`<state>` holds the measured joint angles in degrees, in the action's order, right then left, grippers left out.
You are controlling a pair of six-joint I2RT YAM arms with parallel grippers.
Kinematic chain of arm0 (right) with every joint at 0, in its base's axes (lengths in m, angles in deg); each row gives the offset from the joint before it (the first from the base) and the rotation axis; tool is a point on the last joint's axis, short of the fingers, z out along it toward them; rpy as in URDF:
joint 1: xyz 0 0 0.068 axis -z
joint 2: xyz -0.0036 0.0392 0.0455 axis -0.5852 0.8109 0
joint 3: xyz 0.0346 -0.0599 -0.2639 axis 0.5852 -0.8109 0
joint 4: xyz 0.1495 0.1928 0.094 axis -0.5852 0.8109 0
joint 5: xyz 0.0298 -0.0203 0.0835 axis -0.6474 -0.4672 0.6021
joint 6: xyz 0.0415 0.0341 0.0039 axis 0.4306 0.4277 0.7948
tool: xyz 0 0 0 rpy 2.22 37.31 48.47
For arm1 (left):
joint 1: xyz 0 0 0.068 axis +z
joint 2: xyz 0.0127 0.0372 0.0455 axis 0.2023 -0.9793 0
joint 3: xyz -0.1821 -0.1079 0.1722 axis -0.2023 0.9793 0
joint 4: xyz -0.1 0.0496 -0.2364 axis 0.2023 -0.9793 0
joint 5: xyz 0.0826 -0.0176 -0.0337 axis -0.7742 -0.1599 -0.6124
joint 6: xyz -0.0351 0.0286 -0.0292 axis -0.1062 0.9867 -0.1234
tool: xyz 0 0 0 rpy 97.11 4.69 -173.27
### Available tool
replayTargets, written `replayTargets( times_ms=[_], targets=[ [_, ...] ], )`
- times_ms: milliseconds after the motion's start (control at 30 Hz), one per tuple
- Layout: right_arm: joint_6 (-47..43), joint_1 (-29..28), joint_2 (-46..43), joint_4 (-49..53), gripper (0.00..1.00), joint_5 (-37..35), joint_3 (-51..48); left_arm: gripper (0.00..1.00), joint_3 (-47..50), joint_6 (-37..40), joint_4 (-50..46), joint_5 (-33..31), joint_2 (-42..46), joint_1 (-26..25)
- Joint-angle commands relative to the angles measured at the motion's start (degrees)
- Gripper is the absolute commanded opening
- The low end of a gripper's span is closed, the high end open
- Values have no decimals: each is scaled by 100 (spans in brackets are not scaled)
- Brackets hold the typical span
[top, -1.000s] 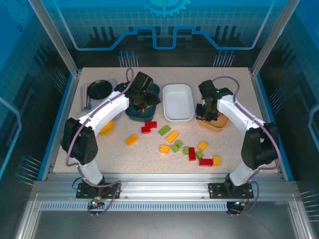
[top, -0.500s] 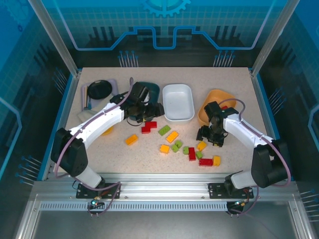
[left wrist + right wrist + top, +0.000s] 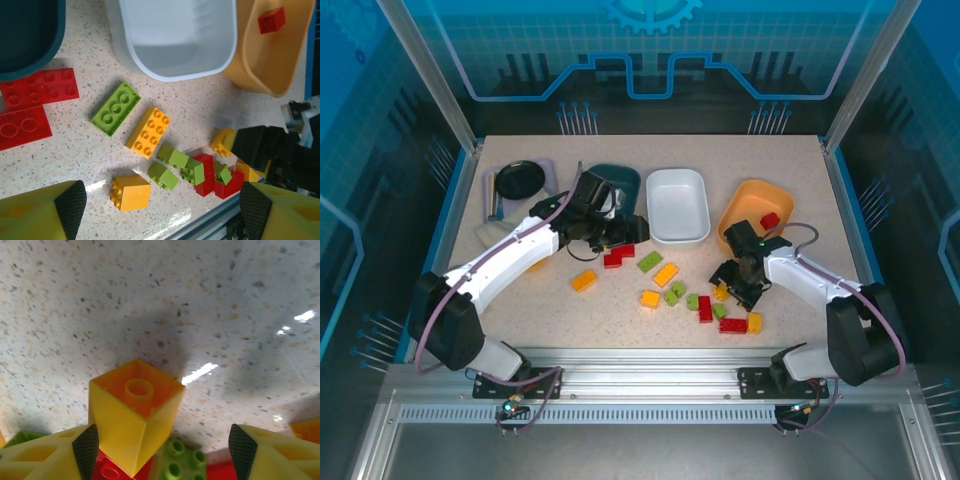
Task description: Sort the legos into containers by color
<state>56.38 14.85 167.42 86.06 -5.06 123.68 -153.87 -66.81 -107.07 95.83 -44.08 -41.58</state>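
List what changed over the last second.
The right gripper left the orange tray, where a red brick now lies, apparently let go, and came back to the pile, open around an upturned yellow brick. The left gripper swung from the teal tray toward the red bricks, open. The white tray, like the teal one, and the loose bricks stayed put.

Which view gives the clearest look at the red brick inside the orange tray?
The left wrist view: the red brick is large and unobstructed there, lying against the inner wall of the orange tray. The top external view shows it as a small red block in that tray.
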Motion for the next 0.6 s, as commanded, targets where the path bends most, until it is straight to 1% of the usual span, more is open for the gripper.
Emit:
replayTargets(
  times_ms=[0, 233, 267, 500, 567],
  targets=[
    [482, -91, 162, -247, 69, -168, -99, 84, 101, 235, 46, 194, 283, -9],
    [421, -210, 260, -243, 68, -284, 107, 84, 179, 215, 30, 148, 445, -11],
    [414, -205, 308, -267, 67, -276, 103, 84, 209, 201, 43, 137, 463, -9],
    [415, -205, 618, -550, 45, -249, 77, 84, 241, 129, 81, 120, 514, -14],
    [391, -222, 617, -463, 33, -307, 179, 84, 241, 112, 76, 110, 524, -13]
  ],
)
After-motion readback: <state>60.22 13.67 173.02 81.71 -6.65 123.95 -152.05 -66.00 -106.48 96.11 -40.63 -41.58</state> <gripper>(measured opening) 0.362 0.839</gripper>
